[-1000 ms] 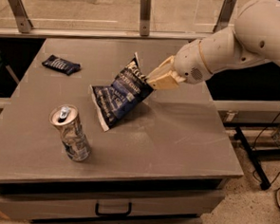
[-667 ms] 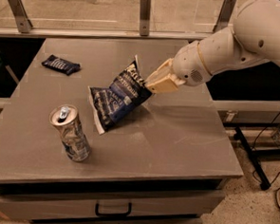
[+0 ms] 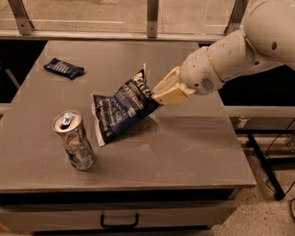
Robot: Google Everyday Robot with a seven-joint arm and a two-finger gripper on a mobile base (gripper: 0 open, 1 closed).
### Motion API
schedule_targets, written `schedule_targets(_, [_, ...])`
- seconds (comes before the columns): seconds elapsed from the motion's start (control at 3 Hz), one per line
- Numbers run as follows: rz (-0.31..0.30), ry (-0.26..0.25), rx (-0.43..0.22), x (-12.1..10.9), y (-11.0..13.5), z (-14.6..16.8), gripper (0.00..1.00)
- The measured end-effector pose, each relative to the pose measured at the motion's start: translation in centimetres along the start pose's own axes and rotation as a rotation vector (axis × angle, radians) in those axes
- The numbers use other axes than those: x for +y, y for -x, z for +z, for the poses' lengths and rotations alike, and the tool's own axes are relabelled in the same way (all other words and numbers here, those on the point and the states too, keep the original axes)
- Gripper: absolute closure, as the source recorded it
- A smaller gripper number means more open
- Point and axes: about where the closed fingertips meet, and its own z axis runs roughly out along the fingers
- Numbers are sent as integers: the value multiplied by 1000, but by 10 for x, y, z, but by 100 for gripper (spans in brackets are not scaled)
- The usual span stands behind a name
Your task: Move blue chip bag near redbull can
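Grey table. Redbull can upright, front left. Blue chip bag just right of the can, not touching it, lower edge on the surface, upper end tilted up. Small dark snack wrapper flat, rear left. Gripper above table centre, opening at the bag's upper corner

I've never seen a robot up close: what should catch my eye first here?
A big white arm reaches in from the right, its gripper mid-table, jaws opening at the top corner of a blue bag, tilted with its lower end on the table. A can stands front left, apart from the bag.
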Motion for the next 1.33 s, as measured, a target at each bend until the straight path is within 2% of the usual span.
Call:
schedule_targets(0.33, [-13, 6, 8, 0, 1, 0, 58])
schedule_targets(1.0, [-29, -51, 29, -21, 1, -14, 12])
schedule_targets(1.33, [-24, -101, 31, -34, 0, -32, 0])
